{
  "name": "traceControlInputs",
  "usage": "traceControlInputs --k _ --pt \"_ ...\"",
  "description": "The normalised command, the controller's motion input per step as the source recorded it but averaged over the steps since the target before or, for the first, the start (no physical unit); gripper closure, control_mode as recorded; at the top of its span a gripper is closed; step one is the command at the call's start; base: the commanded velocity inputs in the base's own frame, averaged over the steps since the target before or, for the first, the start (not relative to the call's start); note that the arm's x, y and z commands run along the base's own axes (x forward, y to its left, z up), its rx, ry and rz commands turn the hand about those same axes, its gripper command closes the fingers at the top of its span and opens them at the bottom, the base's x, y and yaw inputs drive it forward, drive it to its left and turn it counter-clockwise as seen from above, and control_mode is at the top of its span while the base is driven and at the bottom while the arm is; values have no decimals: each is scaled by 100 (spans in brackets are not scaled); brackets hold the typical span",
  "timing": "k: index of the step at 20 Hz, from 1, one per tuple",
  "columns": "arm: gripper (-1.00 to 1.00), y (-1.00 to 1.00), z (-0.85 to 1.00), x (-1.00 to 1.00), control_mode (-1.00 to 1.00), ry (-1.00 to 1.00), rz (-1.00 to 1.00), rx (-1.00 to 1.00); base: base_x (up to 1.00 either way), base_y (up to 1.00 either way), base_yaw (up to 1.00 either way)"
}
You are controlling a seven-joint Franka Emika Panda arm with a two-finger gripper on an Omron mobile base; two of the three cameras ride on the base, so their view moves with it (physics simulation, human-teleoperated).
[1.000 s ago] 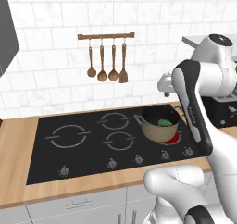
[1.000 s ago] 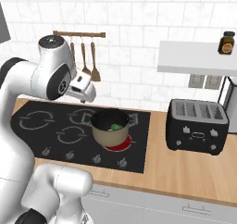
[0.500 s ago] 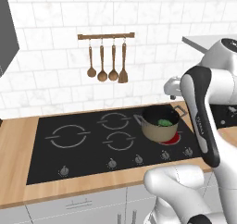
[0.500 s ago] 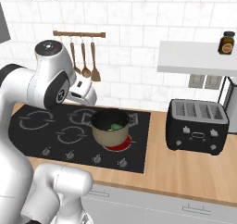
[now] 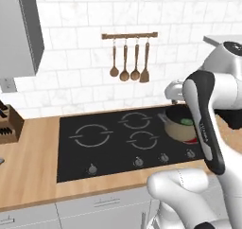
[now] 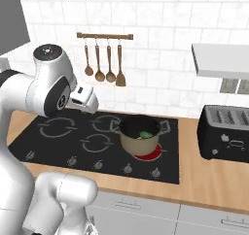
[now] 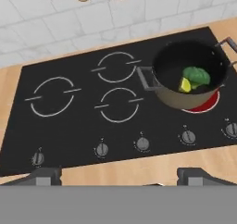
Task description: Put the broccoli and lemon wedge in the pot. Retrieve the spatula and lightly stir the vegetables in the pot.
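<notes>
The pot (image 7: 187, 79) is round and tan with a dark rim and short dark side handles, sitting on a glowing red burner (image 7: 203, 103) of the black cooktop (image 7: 83, 126), ahead of the claw (image 7: 118, 174) and off to its right. Inside it lie the broccoli (image 7: 196, 75), a bumpy dark green floret, and the lemon wedge (image 7: 184, 85), a small yellow piece touching the floret's side.

The claw hangs high above the front edge of the tabletop (image 6: 209, 180), its two dark fingertips (image 7: 42, 174) spread wide apart with nothing between them and touching nothing. Brown wooden utensils (image 6: 102, 64) hang on a wall rail well beyond the claw.

Compared with half a second ago, the whole robot has slid left along the counter, and the pot and its contents have not shifted.
</notes>
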Motion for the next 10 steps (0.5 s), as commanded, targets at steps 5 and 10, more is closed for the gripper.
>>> traceControlInputs --k 5,10 --pt "-100 0 0 0 100 0 0 0 -42 100 0" --pt "-100 0 0 0 100 0 0 0 -44 100 0"
